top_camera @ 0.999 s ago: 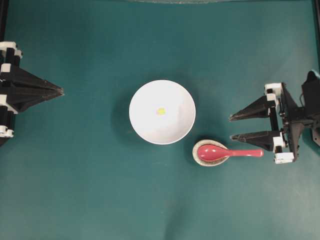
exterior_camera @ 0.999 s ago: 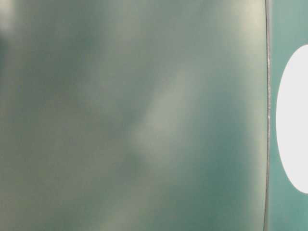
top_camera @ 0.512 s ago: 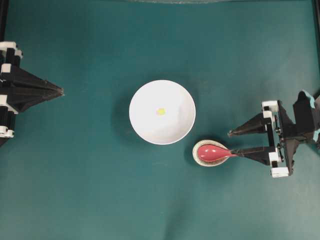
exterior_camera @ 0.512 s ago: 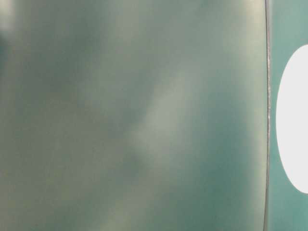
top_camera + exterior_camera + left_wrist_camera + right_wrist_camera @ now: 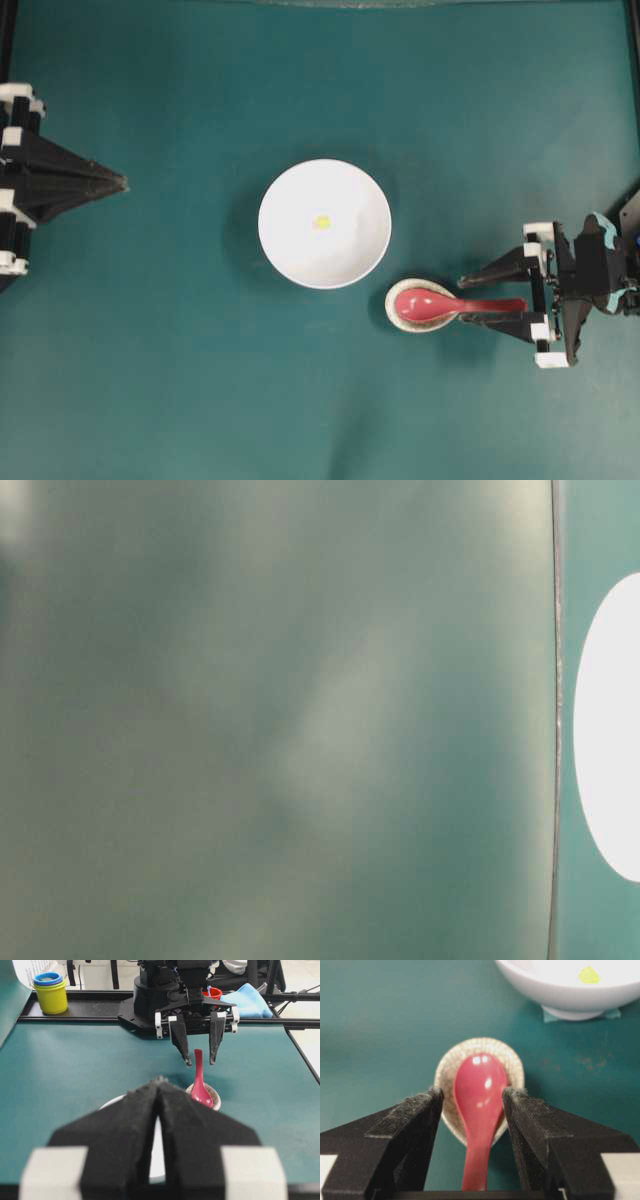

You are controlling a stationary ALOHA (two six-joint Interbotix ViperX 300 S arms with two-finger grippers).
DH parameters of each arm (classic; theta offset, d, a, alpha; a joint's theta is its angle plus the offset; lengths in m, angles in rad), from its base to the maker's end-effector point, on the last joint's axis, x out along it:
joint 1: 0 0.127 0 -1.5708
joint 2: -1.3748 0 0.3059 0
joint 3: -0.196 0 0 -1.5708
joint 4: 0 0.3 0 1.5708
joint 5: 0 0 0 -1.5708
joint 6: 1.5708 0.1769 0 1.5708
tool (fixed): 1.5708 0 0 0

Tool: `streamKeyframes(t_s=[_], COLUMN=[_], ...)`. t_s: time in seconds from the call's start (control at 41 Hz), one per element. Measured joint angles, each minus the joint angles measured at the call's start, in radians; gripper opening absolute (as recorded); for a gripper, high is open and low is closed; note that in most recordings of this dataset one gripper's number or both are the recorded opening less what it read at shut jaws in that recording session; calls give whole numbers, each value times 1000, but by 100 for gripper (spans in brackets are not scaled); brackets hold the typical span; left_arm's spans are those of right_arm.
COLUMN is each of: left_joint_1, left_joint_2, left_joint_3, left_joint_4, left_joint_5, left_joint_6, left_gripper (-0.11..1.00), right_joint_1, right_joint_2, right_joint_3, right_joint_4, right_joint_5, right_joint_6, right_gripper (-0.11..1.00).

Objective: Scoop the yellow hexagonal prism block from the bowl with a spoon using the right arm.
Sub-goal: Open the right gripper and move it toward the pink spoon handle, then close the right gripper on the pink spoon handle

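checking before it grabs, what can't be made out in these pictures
- Table-level view: almost wholly a blurred green haze; only a white oval cut off by the right edge.
- Left wrist view: the shut left claw hides most of the bowl.
- Right wrist view: the spoon handle's end is cut off below; the yellow block is too small to show shape.

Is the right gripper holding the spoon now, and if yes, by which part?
Nothing is held. The right gripper stands open, one finger on each side of the spoon handle, with gaps showing. The spoon rests on the spoon rest.
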Motion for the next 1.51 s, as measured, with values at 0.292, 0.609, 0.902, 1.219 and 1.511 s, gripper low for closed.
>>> streamKeyframes(t_s=[0.292,0.609,0.902,1.219,1.511], left_joint_1=[0,0,2,0,2], left_joint_2=[0,0,2,2,0], left_joint_3=[0,0,0,-2,0], left_joint_4=[0,0,0,0,0], left_joint_5=[-2,-2,-2,-2,-2], left_joint_6=[0,0,-2,0,0], left_gripper=[0,0,0,0,0], right_joint_1=[29,34,46,51,51], right_joint_2=[44,91,104,104,104], right_joint_3=[20,21,18,17,17], right_joint_4=[31,34,34,32,28], right_joint_5=[-8,-8,-6,21,21], right_joint_6=[35,43,43,43,28], right_gripper=[57,57,57,57,57])
